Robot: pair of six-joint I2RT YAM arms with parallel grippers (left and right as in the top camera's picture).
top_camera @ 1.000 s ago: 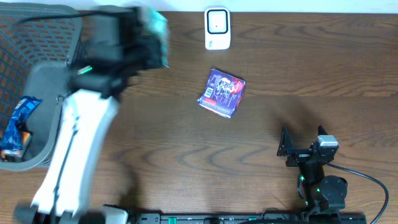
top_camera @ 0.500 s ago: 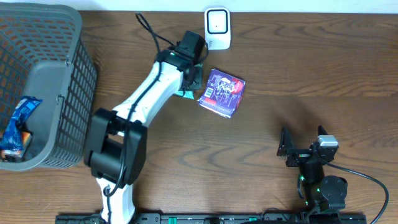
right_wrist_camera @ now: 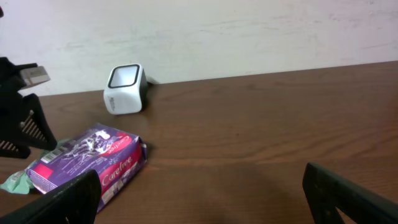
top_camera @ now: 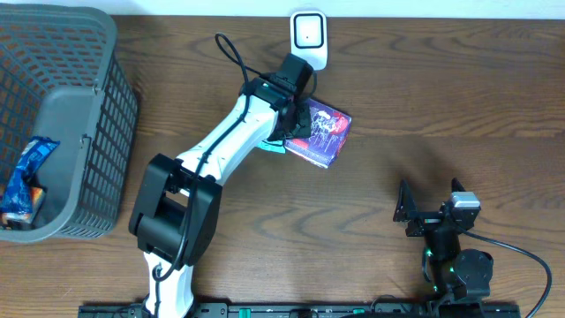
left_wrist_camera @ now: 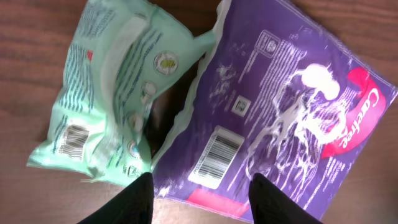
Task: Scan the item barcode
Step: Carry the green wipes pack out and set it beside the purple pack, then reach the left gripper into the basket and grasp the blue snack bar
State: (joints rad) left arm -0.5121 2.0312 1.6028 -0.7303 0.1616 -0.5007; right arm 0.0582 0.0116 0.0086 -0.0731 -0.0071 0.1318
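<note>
Left hand spread, empty, above green packet and purple pack lying near scanner; scan seemingly still pending.

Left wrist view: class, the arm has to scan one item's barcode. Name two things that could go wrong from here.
1. The green pack and the purple pack lie close together under the open left gripper. Closing here might catch both packs, or the wrong one.
2. The scanner stands just beyond the packs, so a hasty lift toward it could knock it over.
</note>
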